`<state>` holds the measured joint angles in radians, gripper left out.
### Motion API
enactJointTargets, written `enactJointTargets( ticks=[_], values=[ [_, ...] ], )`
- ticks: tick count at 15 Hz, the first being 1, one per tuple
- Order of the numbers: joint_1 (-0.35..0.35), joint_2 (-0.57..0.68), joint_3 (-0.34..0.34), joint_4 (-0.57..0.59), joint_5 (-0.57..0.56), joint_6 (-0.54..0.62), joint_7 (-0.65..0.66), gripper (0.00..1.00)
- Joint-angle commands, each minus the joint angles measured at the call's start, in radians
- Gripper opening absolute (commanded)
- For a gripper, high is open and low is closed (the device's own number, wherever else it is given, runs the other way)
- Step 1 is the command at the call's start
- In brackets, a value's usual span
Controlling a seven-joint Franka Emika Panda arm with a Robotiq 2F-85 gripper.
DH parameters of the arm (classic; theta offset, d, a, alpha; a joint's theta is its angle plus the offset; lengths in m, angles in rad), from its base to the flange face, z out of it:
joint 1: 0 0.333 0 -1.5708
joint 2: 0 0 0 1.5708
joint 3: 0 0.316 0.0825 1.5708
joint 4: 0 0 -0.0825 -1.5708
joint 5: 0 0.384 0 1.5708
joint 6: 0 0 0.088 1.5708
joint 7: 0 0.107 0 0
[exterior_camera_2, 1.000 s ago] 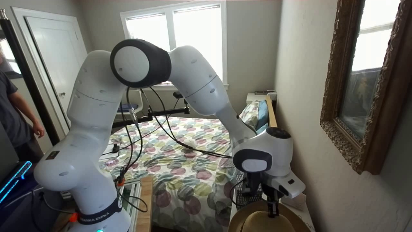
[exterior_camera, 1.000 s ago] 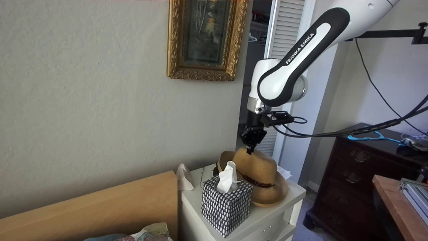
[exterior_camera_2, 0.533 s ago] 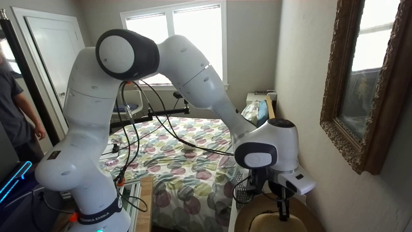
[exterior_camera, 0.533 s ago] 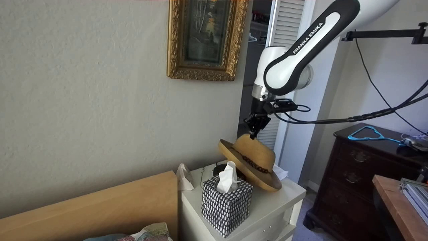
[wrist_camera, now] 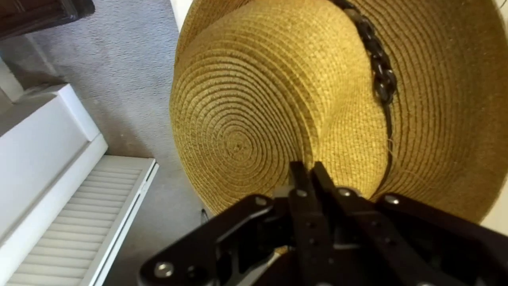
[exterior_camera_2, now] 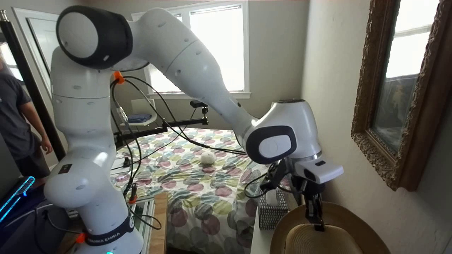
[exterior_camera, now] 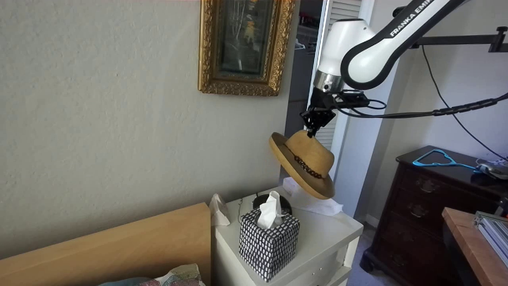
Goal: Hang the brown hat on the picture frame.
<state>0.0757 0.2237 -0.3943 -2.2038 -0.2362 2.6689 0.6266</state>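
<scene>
The brown hat [exterior_camera: 311,153] hangs in the air, tilted, from my gripper [exterior_camera: 310,134] above the white nightstand. Its dark braided band faces out and its brim slopes down to the right. In an exterior view the hat [exterior_camera_2: 300,241] is partly cut off at the bottom, with the gripper [exterior_camera_2: 319,227] on its crown. In the wrist view the finger tips [wrist_camera: 308,165] are nearly together and pinch a fold of the hat's crown [wrist_camera: 238,99]. The gilded picture frame [exterior_camera: 239,88] is on the wall, up and left of the hat; it also shows at the right [exterior_camera_2: 379,157].
The checked tissue box [exterior_camera: 269,242] stands on the white nightstand [exterior_camera: 329,234]. A black round object [exterior_camera: 286,204] and a white cloth [exterior_camera: 317,205] lie behind it. A louvred door [exterior_camera: 345,10] is behind the arm. A bed [exterior_camera_2: 197,190] and a person [exterior_camera_2: 17,123] show too.
The hat rested on the nightstand one second ago. My gripper has lifted it clear, upward and somewhat right in an exterior view, and it now hangs tilted. The cloth beneath is uncovered.
</scene>
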Motion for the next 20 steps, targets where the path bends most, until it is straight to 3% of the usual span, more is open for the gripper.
enactJointTargets(
  ticks=[1,7,12,14,20],
  values=[
    [0.01,-0.16,-0.029,-0.079,-0.218,-0.007,0.243,0.01],
    [-0.126,-0.356,0.1,-0.103,-0.541,-0.08,0.584,0.01],
    [-0.233,-0.494,0.231,-0.117,-0.652,-0.154,0.714,0.01],
    [-0.253,-0.544,0.263,-0.122,-0.661,-0.162,0.7,0.01],
    [-0.272,-0.697,0.311,-0.17,-0.675,-0.116,0.443,0.01]
  ],
)
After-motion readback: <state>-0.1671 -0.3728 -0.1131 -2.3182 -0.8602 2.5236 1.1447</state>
